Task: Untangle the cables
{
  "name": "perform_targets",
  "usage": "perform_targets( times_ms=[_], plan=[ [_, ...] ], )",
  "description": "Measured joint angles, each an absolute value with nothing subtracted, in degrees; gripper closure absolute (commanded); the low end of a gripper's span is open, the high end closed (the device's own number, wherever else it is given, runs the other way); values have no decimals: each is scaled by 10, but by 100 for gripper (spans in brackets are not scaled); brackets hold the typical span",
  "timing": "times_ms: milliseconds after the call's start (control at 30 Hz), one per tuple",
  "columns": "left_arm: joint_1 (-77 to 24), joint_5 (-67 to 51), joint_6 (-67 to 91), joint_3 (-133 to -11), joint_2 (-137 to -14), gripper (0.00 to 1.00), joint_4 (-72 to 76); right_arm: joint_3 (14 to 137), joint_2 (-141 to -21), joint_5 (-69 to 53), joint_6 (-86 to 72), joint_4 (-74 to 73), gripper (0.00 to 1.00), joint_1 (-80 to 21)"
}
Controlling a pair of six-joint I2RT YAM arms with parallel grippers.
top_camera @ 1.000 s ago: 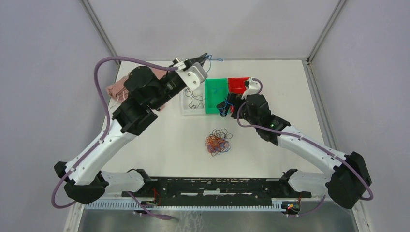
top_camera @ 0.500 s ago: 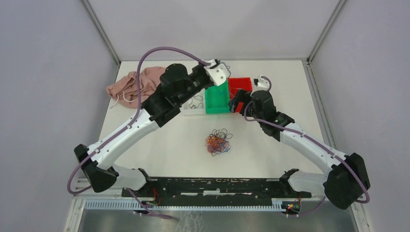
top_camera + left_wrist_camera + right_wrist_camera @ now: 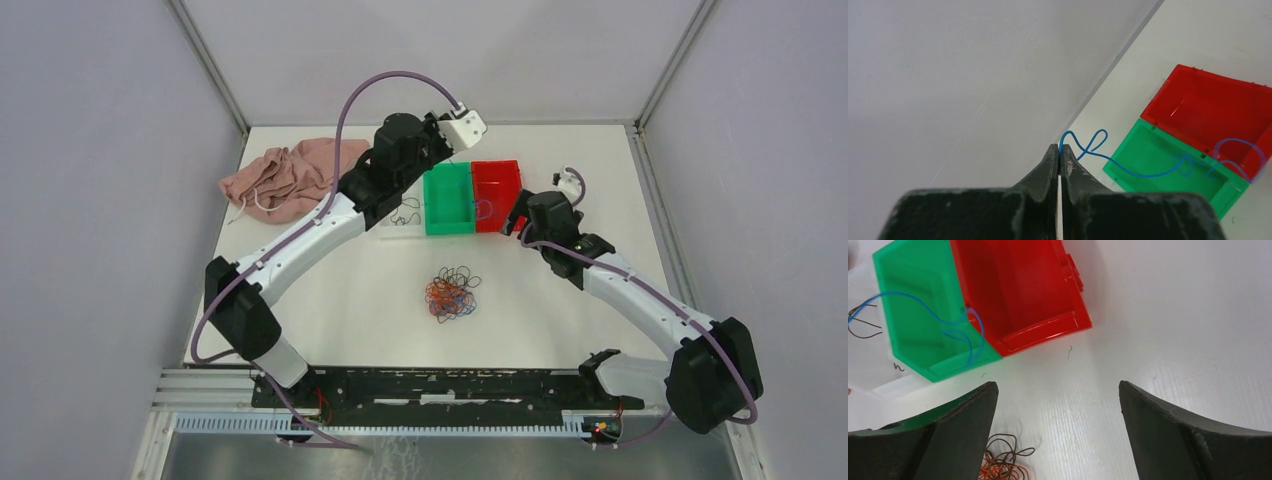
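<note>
One blue cable (image 3: 1143,173) clamped in the shut left pincer (image 3: 1059,162), draped across the green bin (image 3: 447,226) and red bin (image 3: 497,170).
Right pincer (image 3: 1058,390) gapes empty; one tangled wad (image 3: 452,293) lies nearby on the table; three bins counting the clear bin (image 3: 398,233).

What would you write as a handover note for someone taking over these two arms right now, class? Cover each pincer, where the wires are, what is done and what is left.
Left pincer: shut on a blue wire, raised near the back wall. The wire's free end trails over the green box and the edge of the red box.
Right pincer: open, empty, near the red box.
Done: a few dark wires lie in the clear tray; the blue wire is free of the wad.
Left: probably lay the blue wire down, then separate the wad of orange, blue and dark wires.
</note>
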State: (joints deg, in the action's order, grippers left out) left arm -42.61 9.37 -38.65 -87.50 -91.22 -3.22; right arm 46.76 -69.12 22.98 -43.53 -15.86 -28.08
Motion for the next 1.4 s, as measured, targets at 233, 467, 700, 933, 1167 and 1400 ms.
perform_targets(
  times_ms=[233,467,700,933,1167,1400],
  plan=[
    [-406,94,-386,-881,-957,97,-33,455,-689,243,-448,-174,3,-275],
    [-392,89,-380,-893,-995,97,-33,450,-678,245,-452,-177,4,-270],
    [-377,84,-373,-895,-1009,97,-34,449,-677,245,-452,-177,5,-268],
    [-380,63,-343,-895,-1021,97,-58,449,-667,245,-452,-178,5,-266],
    [-392,60,-334,-895,-1068,97,-87,448,-650,246,-453,-179,5,-265],
    [-395,66,-335,-901,-1130,97,-103,442,-647,245,-453,-178,5,-264]
  ],
)
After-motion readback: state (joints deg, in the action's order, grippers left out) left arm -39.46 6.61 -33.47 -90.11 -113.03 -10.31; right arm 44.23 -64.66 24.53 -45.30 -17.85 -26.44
